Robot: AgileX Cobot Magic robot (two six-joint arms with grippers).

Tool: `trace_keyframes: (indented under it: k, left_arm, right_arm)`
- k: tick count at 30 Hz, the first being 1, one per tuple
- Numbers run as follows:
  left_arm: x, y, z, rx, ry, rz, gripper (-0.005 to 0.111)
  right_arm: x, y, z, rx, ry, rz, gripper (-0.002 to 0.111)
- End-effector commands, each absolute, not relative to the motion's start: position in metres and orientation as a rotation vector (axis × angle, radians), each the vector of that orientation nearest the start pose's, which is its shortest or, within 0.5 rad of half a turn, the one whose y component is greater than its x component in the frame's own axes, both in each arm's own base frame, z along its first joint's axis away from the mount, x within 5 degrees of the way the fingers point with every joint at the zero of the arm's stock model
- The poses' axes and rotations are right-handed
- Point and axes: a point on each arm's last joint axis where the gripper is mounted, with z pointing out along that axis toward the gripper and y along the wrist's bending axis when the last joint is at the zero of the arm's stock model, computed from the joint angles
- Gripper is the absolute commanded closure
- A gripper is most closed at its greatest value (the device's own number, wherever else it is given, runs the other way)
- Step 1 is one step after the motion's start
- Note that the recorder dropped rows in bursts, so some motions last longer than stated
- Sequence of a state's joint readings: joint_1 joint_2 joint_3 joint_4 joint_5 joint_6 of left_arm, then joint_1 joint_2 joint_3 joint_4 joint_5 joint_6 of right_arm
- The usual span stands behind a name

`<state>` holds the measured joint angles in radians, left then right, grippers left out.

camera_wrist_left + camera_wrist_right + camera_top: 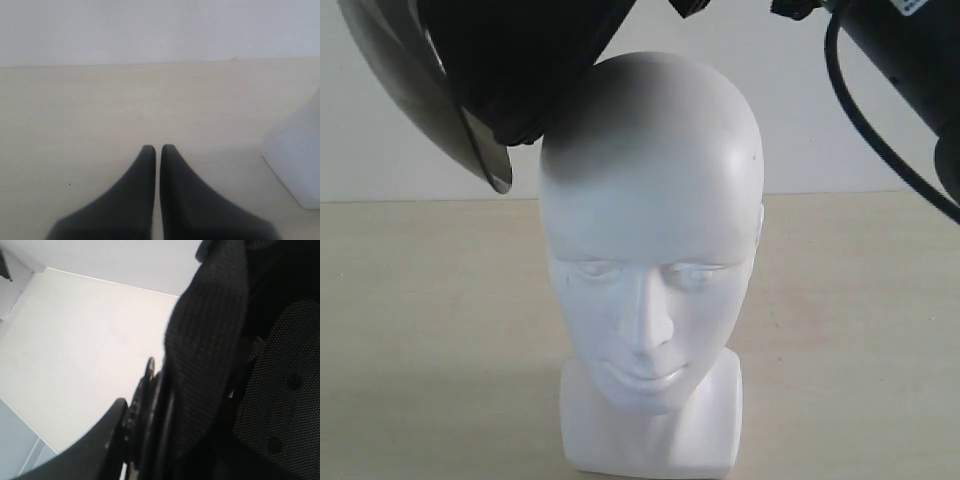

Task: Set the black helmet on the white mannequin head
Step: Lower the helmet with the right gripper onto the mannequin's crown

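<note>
The white mannequin head [650, 230] stands upright in the middle of the exterior view, facing the camera. The black helmet [520, 60] hangs tilted above its upper left side, its lower rim touching or almost touching the crown, with the smoky visor [420, 100] sticking out to the left. In the right wrist view my right gripper [150, 405] is shut on the helmet's rim; one finger [112, 425] shows outside the shell, and the strap [210, 340] and mesh lining [280, 390] fill the right part. My left gripper [158, 148] is shut and empty, out of the exterior view, in front and to the left of the head.
The right arm [910, 50] and its cable [865, 130] reach in from the top right. The pale wooden table [420, 330] spreads on both sides of the head. A plain white wall [880, 150] stands behind.
</note>
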<state>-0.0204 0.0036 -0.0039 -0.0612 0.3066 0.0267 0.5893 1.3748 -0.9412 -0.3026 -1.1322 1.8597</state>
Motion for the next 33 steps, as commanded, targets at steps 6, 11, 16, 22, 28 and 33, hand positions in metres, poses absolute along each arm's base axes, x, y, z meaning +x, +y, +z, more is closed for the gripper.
trace_keyframes:
  k: [6, 11, 16, 22, 28, 33]
  left_arm:
    - [0.054, -0.003, 0.186, 0.003, 1.780, -0.054, 0.102]
    - [0.054, -0.003, 0.186, 0.003, 1.780, -0.054, 0.102]
    - [0.054, -0.003, 0.186, 0.003, 1.780, -0.054, 0.102]
    - [0.054, -0.003, 0.186, 0.003, 1.780, -0.054, 0.102]
    - [0.054, -0.003, 0.186, 0.003, 1.780, -0.054, 0.102]
    - [0.054, -0.003, 0.186, 0.003, 1.780, -0.054, 0.102]
  right_arm:
    - [0.212, 0.168, 0.408, 0.229, 0.919, 2.266, 0.108]
    - [0.210, 0.168, 0.396, 0.237, 0.963, 2.233, 0.108]
    - [0.201, 0.160, 0.408, 0.207, 0.906, 2.215, 0.108]
    - [0.202, 0.159, 0.402, 0.226, 0.917, 2.193, 0.108]
    - [0.202, 0.157, 0.382, 0.278, 0.972, 2.147, 0.108]
    - [0.202, 0.156, 0.379, 0.285, 0.977, 2.133, 0.108]
